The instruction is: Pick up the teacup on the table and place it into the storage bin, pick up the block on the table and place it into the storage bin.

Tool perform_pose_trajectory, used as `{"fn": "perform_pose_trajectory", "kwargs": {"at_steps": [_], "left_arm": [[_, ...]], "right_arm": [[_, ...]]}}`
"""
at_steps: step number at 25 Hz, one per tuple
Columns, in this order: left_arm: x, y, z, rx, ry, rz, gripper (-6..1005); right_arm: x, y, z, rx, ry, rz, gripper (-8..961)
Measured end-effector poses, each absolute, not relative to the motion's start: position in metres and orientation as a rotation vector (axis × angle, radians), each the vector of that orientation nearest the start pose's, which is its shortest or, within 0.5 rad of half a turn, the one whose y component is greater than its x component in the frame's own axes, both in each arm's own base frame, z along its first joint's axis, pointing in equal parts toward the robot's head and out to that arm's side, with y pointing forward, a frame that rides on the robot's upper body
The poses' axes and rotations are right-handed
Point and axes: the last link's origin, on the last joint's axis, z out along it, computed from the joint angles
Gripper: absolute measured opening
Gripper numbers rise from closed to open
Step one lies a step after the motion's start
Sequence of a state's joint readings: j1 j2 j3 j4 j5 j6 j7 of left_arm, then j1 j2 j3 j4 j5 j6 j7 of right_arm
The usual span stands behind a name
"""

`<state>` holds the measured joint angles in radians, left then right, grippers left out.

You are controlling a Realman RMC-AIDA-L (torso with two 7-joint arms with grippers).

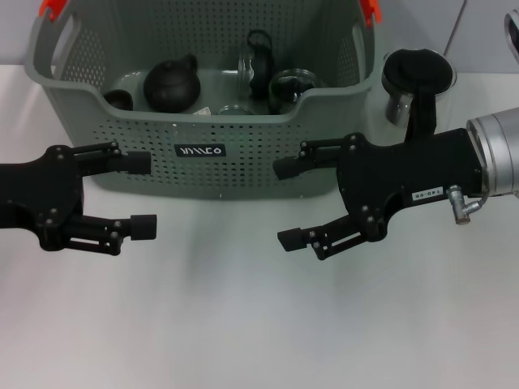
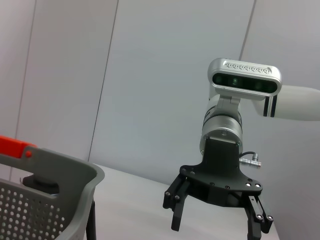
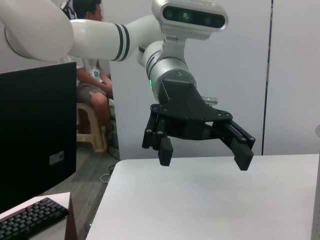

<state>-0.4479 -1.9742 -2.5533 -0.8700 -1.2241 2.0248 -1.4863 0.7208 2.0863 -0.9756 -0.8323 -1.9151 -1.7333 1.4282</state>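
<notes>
Across the upper half of the head view sits the storage bin (image 1: 203,121), grey, perforated, orange clips at its rim, already holding a dark teapot (image 1: 172,83) and glassware. I see no teacup or block on the white worktop (image 1: 243,324), so I judge the task either finished or its items out of sight. Left gripper (image 1: 144,194) and right gripper (image 1: 288,203) hover before the bin, jaws apart, empty. Next move: locate any remaining item.

The grey perforated storage bin (image 1: 243,121) is being seen upright at twelve o'clock on the table, orange clips on its rim. A dark teacup (image 1: 118,100) is being held inside, at its eight o'clock corner.
</notes>
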Motion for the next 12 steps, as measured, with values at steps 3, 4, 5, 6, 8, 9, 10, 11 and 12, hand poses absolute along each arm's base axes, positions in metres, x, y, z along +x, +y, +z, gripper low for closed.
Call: {"fn": "perform_pose_trajectory", "kwargs": {"at_steps": [3, 4, 5, 6, 8, 9, 10, 11, 12], "left_arm": [[-0.2554, 0.2867, 0.0917, -2.859, -0.450, -0.897, 951], [-0.2554, 0.2867, 0.0917, -2.859, -0.450, -0.897, 951], [-0.2554, 0.2867, 0.0917, -2.859, -0.450, -0.897, 951], [-0.2554, 0.2867, 0.0917, -2.859, -0.450, -0.897, 951], [-0.2554, 0.2867, 0.0917, -2.859, -0.450, -0.897, 951], [-0.2554, 0.2867, 0.0917, -2.859, -0.450, -0.897, 951], [-0.2554, 0.2867, 0.0917, -2.859, -0.450, -0.897, 951], [-0.2554, 0.2867, 0.0917, -2.859, -0.450, -0.897, 951], [-0.2554, 0.2867, 0.0917, -2.859, -0.450, -0.897, 951]], "right_arm": [[0.1463, 0.3449, -0.0099, -3.125, 0.011, 0.692, 946], [0.1463, 0.3450, -0.0099, -3.125, 0.011, 0.692, 946], [0.1463, 0.3450, -0.0099, -3.125, 0.011, 0.692, 946], [0.1463, 0.3450, -0.0099, -3.125, 0.011, 0.692, 946], [0.1463, 0.3450, -0.0099, -3.125, 0.011, 0.692, 946], [0.1463, 0.3449, -0.0099, -3.125, 0.011, 0.692, 946], [0.1463, 0.3449, -0.0099, -3.125, 0.011, 0.692, 946], [0.1463, 0.3449, -0.0099, -3.125, 0.011, 0.692, 946], [0.1463, 0.3450, -0.0099, -3.125, 0.011, 0.692, 946]]}}
